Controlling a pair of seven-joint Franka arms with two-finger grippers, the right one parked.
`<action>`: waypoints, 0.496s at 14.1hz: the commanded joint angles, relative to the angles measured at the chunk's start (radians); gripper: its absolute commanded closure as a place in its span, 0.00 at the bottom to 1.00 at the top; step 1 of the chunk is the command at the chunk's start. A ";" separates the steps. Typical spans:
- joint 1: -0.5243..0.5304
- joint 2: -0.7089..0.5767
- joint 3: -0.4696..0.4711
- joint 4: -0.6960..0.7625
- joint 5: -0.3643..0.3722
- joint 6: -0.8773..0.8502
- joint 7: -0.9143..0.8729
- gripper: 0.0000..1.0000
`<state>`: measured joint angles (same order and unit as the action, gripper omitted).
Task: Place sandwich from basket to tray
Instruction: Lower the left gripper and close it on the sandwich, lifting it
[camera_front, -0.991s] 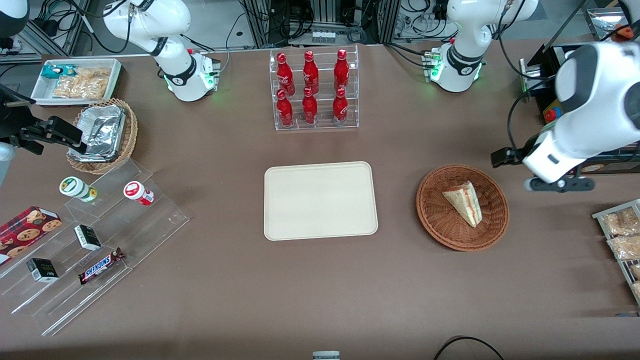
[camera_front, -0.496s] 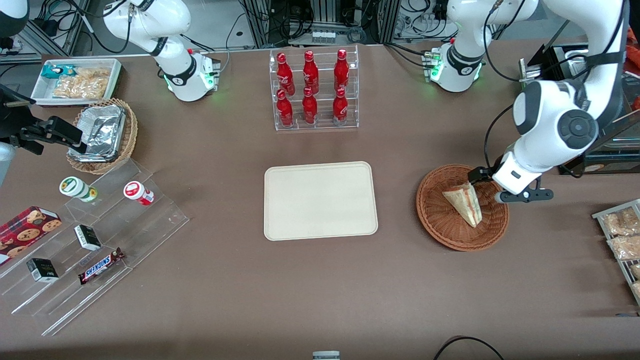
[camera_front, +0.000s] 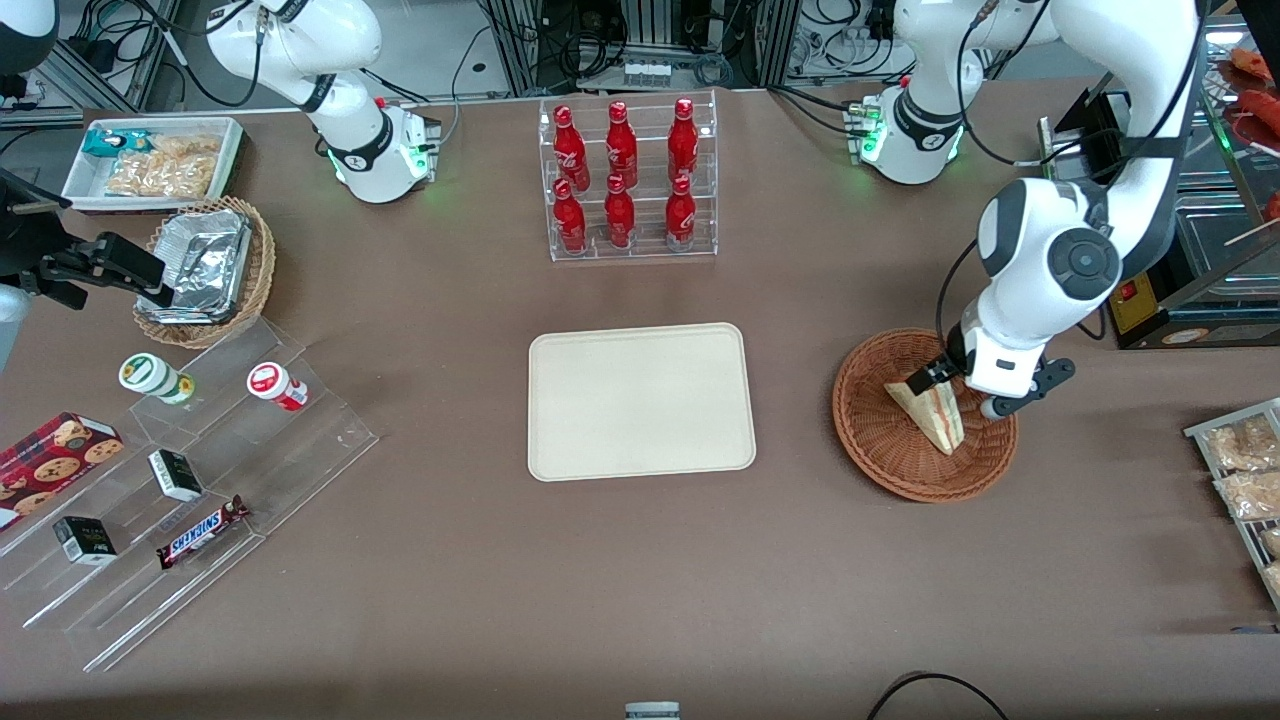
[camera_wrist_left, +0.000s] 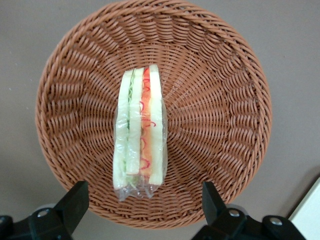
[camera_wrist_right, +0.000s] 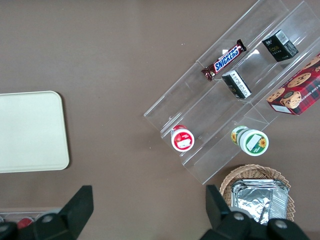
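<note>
The sandwich (camera_front: 935, 415), a wrapped pale wedge with red and green filling, lies in the reddish-brown woven basket (camera_front: 880, 440). My left gripper (camera_front: 965, 392) hangs just above the sandwich and the basket, open and empty. In the left wrist view the fingers straddle the wider end of the sandwich (camera_wrist_left: 140, 130) with wide gaps on both sides, over the rim of the basket (camera_wrist_left: 215, 115), and the gripper (camera_wrist_left: 142, 197) touches nothing. The cream tray (camera_front: 640, 400) lies flat at the table's middle, beside the basket; one corner of it shows in the left wrist view (camera_wrist_left: 310, 215).
A clear rack of red bottles (camera_front: 625, 180) stands farther from the camera than the tray. A black device (camera_front: 1180, 300) and a rack of snack packets (camera_front: 1245, 480) sit near the basket. A clear tiered stand (camera_front: 190, 480), foil basket (camera_front: 205, 265) and white bin (camera_front: 155, 160) lie toward the parked arm's end.
My left gripper has swung in from the working arm's end of the table to above the basket and come down over the sandwich. The sandwich has not moved.
</note>
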<state>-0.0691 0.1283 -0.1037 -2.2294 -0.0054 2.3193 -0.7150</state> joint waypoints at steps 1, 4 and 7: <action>0.005 0.017 0.002 -0.009 -0.002 0.018 -0.026 0.00; 0.009 0.056 0.004 -0.007 0.005 0.022 -0.011 0.00; 0.011 0.100 0.006 -0.006 0.005 0.078 -0.011 0.00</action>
<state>-0.0619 0.2004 -0.0989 -2.2331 -0.0049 2.3498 -0.7235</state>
